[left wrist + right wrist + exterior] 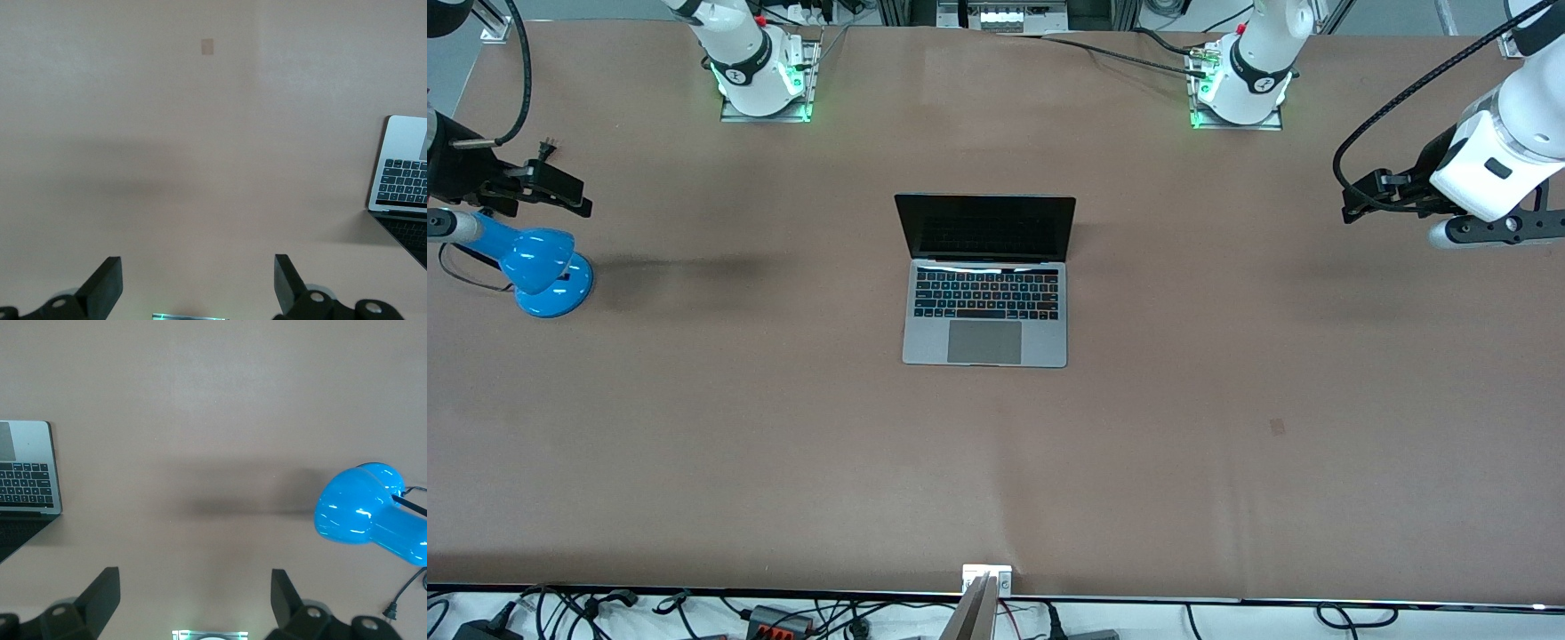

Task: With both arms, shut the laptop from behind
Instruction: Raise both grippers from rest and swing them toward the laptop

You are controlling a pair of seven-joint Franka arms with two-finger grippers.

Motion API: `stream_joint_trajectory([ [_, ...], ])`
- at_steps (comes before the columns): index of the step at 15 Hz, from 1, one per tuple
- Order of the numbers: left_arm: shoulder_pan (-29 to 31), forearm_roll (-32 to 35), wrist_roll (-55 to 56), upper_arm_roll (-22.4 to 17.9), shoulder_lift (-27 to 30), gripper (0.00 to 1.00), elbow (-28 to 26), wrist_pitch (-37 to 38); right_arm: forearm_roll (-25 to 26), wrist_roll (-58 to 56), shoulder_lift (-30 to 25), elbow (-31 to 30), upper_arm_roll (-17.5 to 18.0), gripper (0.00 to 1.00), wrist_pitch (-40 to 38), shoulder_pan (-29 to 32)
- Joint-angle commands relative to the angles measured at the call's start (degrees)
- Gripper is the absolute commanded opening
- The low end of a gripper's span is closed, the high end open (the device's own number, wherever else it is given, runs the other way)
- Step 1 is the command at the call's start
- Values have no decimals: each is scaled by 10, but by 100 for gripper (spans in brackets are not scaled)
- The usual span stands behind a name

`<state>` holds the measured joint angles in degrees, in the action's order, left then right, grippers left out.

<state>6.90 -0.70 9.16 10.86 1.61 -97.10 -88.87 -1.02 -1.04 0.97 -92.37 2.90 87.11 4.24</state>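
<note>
The silver-grey laptop (985, 302) stands open in the middle of the table, its black screen upright and facing the front camera. Its edge shows in the left wrist view (403, 173) and the right wrist view (27, 467). My left gripper (1365, 197) hangs open and empty over bare table at the left arm's end, well apart from the laptop; its jaws stand wide in its wrist view (198, 280). My right gripper (556, 187) hangs open and empty at the right arm's end, over the table beside a blue lamp; its jaws stand wide too (195, 597).
A blue desk lamp (543, 267) with a black cord lies at the right arm's end, just under my right gripper, and shows in the right wrist view (363, 507). A small grey mark (1278, 427) is on the brown tabletop. Both arm bases (765, 80) stand along the table's edge.
</note>
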Motion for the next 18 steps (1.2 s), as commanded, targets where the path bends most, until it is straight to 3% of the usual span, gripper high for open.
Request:
stream_joint_trajectory([
  [1,3,12,-7,2,-4,100,8,4,-11,-4,4,11,0,100,-5,3],
  [10,3,10,-6,5,-1,100,11,8,-10,-4,3,12,0,100,-11,3],
  [18,-7,-2,66,27,-5,100,15,47,-10,-12,28,15,3,100,-38,0],
])
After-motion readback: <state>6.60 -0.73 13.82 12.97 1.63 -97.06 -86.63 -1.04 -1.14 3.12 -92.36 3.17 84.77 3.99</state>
